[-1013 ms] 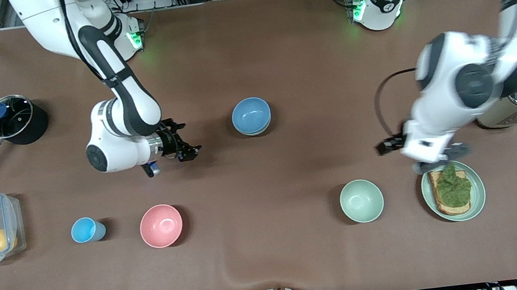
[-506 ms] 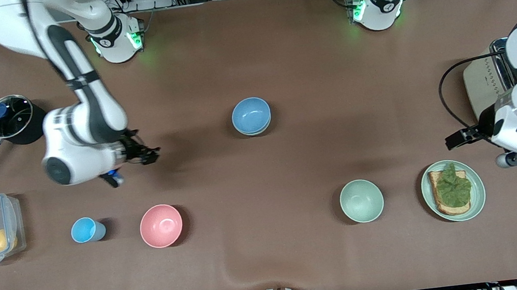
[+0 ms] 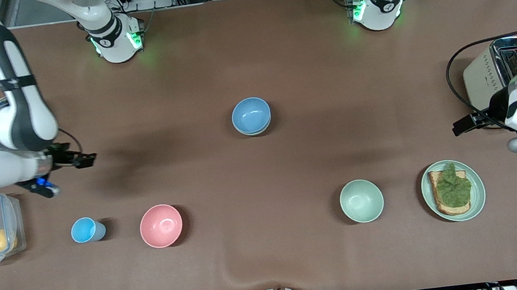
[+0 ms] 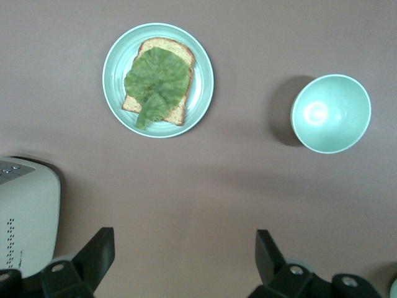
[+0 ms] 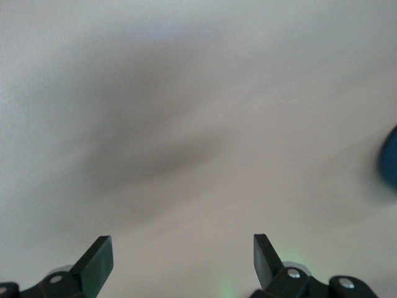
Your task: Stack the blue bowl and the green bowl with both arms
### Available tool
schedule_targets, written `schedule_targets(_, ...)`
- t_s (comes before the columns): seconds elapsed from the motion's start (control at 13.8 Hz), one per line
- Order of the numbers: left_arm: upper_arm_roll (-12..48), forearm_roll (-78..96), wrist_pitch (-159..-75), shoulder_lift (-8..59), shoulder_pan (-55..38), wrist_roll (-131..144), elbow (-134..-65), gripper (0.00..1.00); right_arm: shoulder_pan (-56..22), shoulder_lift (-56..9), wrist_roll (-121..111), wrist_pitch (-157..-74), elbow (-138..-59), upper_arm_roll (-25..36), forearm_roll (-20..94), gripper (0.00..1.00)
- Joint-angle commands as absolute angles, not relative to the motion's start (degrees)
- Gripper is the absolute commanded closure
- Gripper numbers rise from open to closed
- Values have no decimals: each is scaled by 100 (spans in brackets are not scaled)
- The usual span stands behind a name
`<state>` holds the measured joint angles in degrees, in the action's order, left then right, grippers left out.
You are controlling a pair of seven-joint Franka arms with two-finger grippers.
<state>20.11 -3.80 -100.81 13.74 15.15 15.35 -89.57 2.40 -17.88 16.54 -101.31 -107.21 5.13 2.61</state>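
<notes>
Bare cloth rings the blue bowl point(image 3: 251, 115); both grippers hang at table ends

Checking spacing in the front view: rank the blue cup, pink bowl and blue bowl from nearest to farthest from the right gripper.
Right gripper is open.
1. blue cup, beside the pink bowl.
2. pink bowl, toward the table's middle.
3. blue bowl, mid-table.

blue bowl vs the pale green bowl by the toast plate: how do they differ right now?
Colour: the blue bowl is sky blue, the pale green bowl whitish mint. Stacking: the blue bowl stands alone; so does the pale green bowl. Place: the blue bowl is mid-table, the pale green bowl nearer the front camera, beside the toast plate. Both are round, upright, empty and similar in size.
</notes>
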Motion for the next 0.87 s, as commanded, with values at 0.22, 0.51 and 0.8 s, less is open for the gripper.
schedule_targets(0.22,862,-246,-9756,546,80,1424,-9509,0,492,-617,-67,-10072,-10460,316,-115,0)
schedule_targets(0.51,713,-98,-9555,71,-61,1030,-9817,0,501,60,-220,-9994,-10109,116,-97,0)
schedule_targets(0.8,281,-70,-9168,-140,-387,212,-9817,0,510,97,-176,-9519,-9599,-122,-106,0)
